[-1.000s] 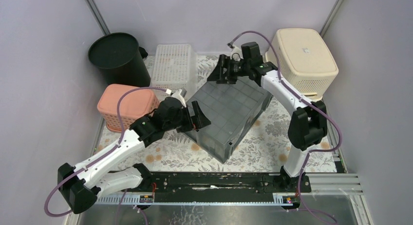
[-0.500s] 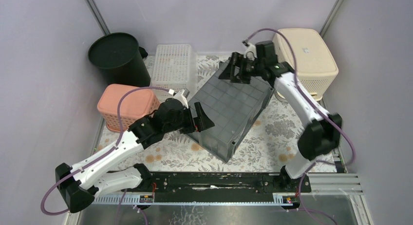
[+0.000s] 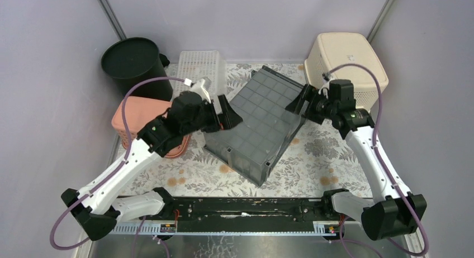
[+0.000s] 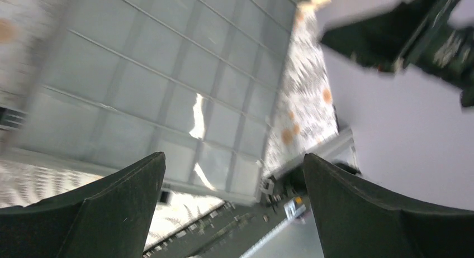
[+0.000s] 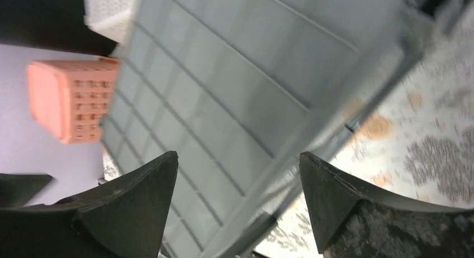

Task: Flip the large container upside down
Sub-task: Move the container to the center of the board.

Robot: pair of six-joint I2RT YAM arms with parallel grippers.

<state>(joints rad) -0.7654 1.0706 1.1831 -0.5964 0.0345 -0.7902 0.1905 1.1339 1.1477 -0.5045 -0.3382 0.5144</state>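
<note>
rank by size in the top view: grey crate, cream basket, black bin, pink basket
1. grey crate
2. cream basket
3. black bin
4. pink basket; the left arm covers part of it, so bin versus basket is unsure

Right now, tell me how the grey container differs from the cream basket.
Colour: the grey container is dark grey, while the cream basket is pale.
Surface: the grey container's upturned base is a grid of squares, and the cream basket's is plain.
Place: the grey container lies askew in the middle of the mat, and the cream basket sits at the far right corner.
Both are bottom up.
</note>
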